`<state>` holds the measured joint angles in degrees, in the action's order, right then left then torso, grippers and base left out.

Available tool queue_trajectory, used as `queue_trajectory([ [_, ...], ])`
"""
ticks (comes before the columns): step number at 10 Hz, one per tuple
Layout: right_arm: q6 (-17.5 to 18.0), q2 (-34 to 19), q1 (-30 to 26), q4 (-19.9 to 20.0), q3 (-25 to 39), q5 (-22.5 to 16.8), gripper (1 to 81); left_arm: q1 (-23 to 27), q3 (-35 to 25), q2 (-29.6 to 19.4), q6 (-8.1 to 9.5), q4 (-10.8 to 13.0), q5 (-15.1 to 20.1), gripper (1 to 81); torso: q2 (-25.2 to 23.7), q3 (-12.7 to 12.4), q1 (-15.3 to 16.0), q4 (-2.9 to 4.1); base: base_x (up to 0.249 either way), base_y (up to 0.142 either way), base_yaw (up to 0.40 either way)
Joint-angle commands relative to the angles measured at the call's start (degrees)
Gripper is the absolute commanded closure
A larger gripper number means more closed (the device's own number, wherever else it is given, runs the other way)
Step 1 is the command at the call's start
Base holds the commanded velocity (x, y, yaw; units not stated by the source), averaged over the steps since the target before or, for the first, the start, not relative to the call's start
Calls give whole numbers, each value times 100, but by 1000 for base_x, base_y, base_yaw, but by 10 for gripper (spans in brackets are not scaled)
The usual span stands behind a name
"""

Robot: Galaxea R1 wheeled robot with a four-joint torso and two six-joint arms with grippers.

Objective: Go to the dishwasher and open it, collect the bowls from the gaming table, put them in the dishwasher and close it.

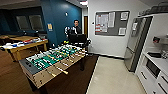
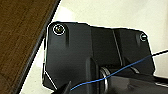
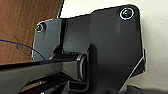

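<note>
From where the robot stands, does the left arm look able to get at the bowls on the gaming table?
Probably not. The gaming table stands far off at the left, beyond the foosball table, which lies between it and the robot. A blue item on its top may be a bowl, but that is unclear.

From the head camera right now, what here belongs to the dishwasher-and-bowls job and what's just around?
Job things:
- gaming table, far left, yellow sides, white top, small items on it

Just around:
- foosball table, close in front
- person behind it
- notice board on the wall
- steel fridge, right
- white cabinets
</note>
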<state>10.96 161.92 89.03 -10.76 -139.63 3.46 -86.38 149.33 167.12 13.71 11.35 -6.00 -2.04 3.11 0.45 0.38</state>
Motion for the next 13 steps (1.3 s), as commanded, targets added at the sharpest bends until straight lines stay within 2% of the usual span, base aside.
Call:
queue_trajectory([
  [1,-6,-78,-267,-84,60,-276,10,266,8,-64,17,-28,275,10,0,0,0,0,0,0,341],
  [13,-15,-43,-258,-93,42,-276,10,266,35,-56,8,-28,275,10,0,0,-2,0,0,0,342],
])
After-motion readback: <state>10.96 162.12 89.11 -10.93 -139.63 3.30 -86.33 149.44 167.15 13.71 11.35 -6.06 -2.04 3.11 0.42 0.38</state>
